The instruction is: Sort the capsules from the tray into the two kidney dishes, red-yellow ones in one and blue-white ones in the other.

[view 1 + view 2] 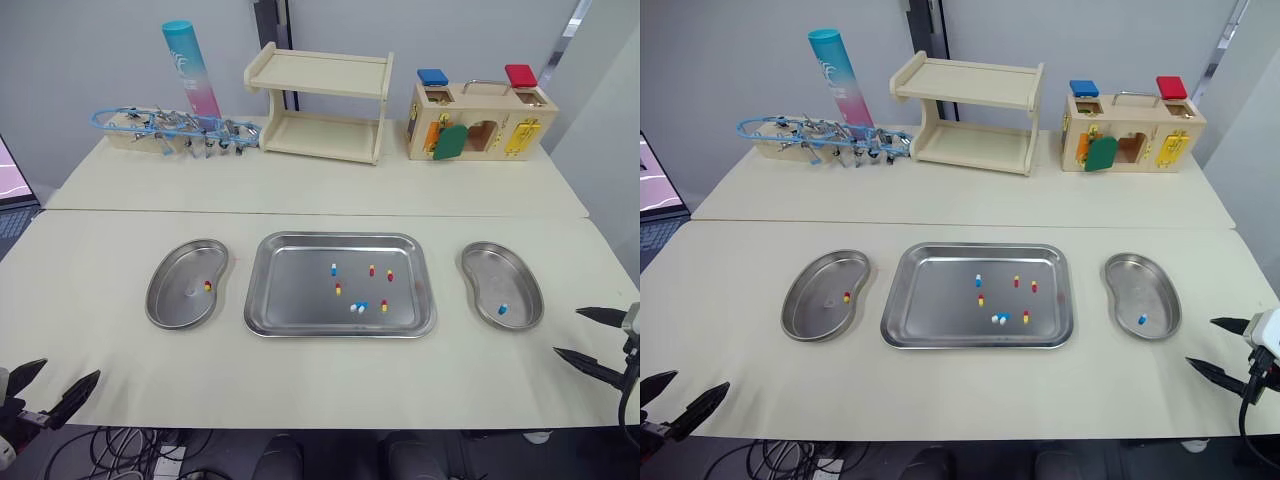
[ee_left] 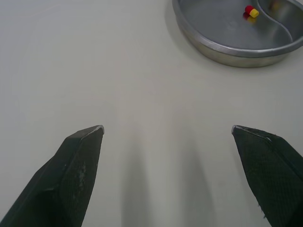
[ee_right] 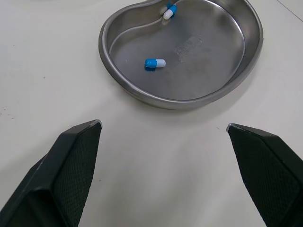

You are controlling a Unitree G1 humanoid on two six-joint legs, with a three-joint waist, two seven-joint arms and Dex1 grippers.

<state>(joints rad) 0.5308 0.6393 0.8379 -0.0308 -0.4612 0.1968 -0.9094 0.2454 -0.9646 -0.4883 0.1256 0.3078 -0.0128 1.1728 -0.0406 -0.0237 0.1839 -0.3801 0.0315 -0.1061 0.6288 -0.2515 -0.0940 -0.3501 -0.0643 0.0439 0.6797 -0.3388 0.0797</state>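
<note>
Seven or so capsules [image 1: 338, 289] lie loose mid tray [image 1: 290, 290], centre of desk [image 1: 100, 250]. One red-yellow capsule [image 1: 207, 286] in left dish [image 1: 180, 305], two blue-white capsules [image 1: 503, 309] in right dish [image 1: 490, 270]. Left tool [image 1: 68, 372] & right tool [image 1: 568, 332] both spread, empty, at near edge. Capsules prob. light, slick, rolly, crushable: pinch gently across the middle.

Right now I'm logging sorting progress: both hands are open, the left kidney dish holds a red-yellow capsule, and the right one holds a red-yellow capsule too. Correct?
No: the right wrist view shows two blue-white capsules in the right kidney dish. The left kidney dish does hold a red-yellow capsule, and the left hand and right hand are open.
</note>
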